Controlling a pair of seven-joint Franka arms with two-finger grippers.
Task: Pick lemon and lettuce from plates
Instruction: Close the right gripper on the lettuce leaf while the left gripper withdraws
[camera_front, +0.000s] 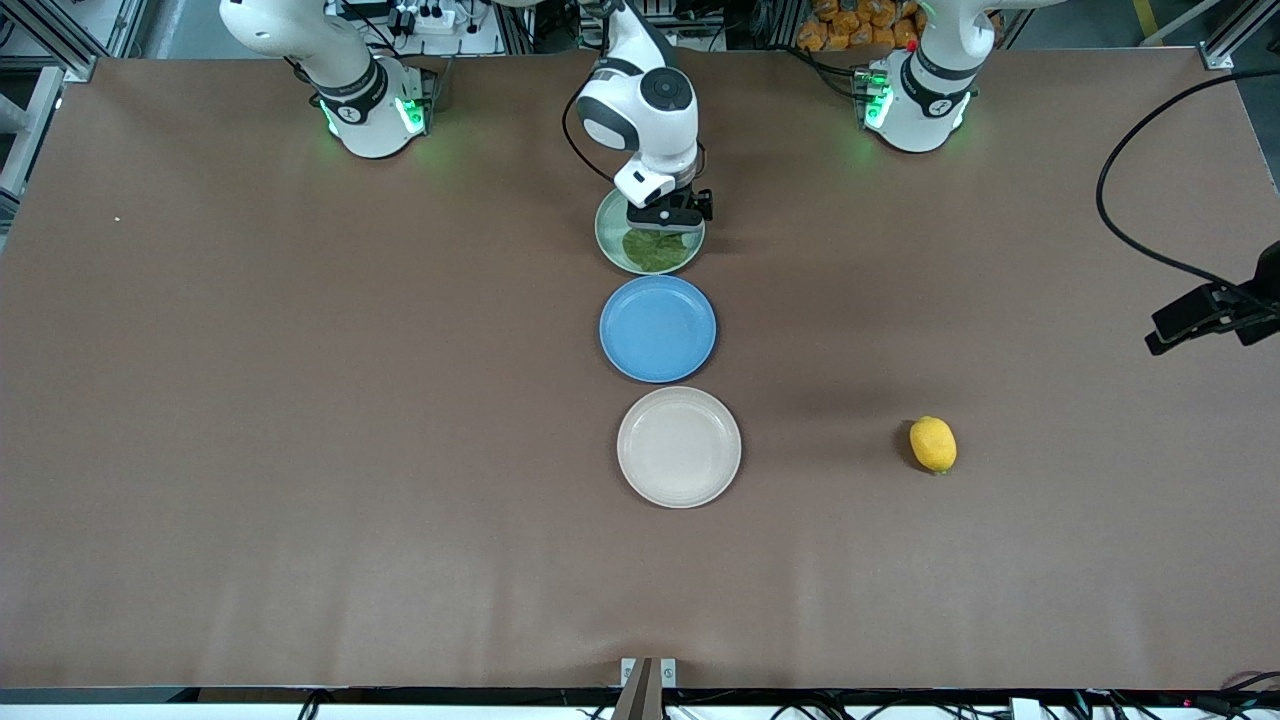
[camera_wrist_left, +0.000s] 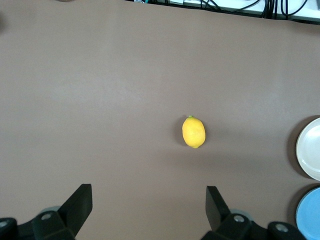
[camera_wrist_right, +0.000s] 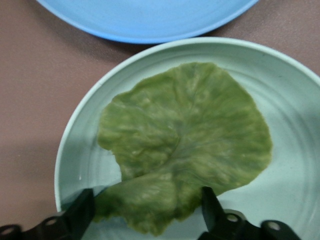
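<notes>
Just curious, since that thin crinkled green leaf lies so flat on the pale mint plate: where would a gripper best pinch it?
Probably from straight above, at the edge of the flat crinkled green lettuce leaf where a small lobe folds and lifts slightly off the pale mint-green plate. The right gripper is over that lobe, fingers open either side of it. Elsewhere the leaf lies flat, offering little to pinch.

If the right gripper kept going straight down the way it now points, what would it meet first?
Most likely the lettuce on the mint green plate. The right gripper points down over the leaf's edge, fingers open on either side of it, though how close it hangs is unclear.
</notes>
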